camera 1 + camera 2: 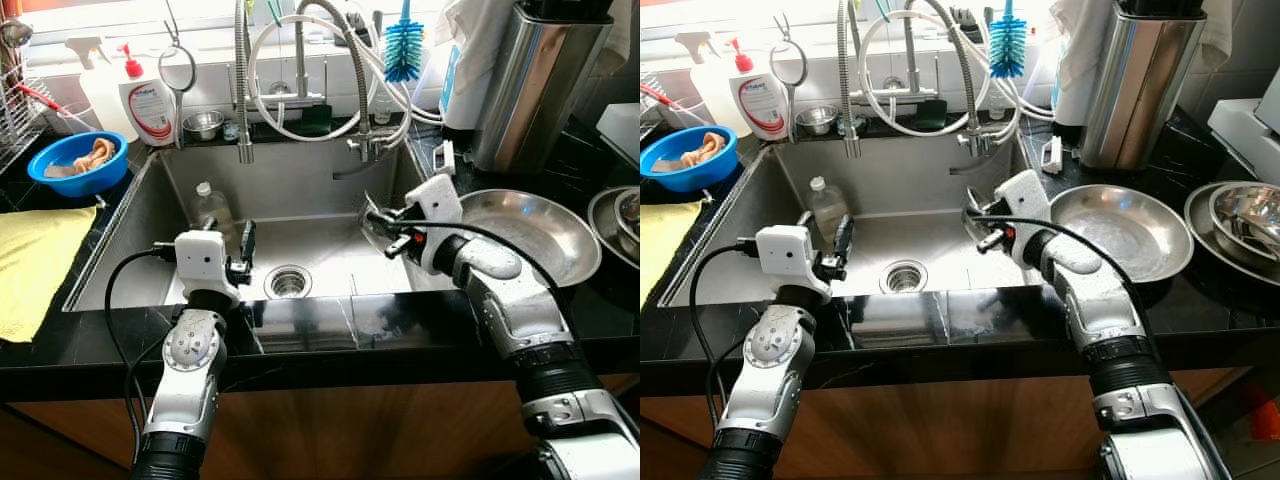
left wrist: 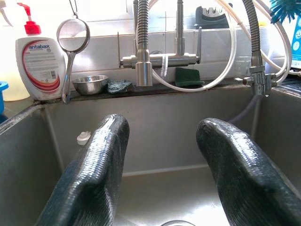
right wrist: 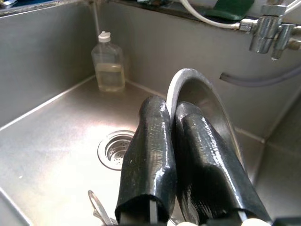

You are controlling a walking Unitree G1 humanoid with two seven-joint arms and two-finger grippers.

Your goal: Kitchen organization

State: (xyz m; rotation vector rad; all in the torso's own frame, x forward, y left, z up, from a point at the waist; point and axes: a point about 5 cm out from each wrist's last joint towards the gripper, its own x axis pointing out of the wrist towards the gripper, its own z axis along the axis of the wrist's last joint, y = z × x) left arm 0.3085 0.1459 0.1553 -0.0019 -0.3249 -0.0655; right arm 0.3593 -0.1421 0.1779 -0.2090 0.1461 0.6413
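I am leaning over the front edge of the black stone surface (image 1: 330, 345), both arms reaching into the stainless steel sink (image 1: 135, 235). My left tool (image 1: 243, 258) is hovering just inside the sink's front wall, near the round drain strainer (image 1: 288, 282), its two black fingers (image 2: 96, 165) standing spread with nothing between them. My right tool (image 1: 378, 222) is working at the right side of the basin, its fingers pressed together on the rim of a small round steel dish (image 3: 200, 101), which it is holding tilted above the sink floor. Below it, something thin and metallic is lying on the sink floor, though I cannot tell what.

Beyond the drain, a small clear plastic bottle with a white cap (image 1: 208, 206) is standing at the sink's back left corner. On the surface right of the sink, a wide shallow steel pan (image 1: 540, 232) is sitting beside my right forearm.

I judge that I am putting dishes into the sink, with the dish in hand as the current step. The next move calls for lowering it and setting it down on the sink floor beside the drain, keeping the pinch firm since the wet rim could slip.
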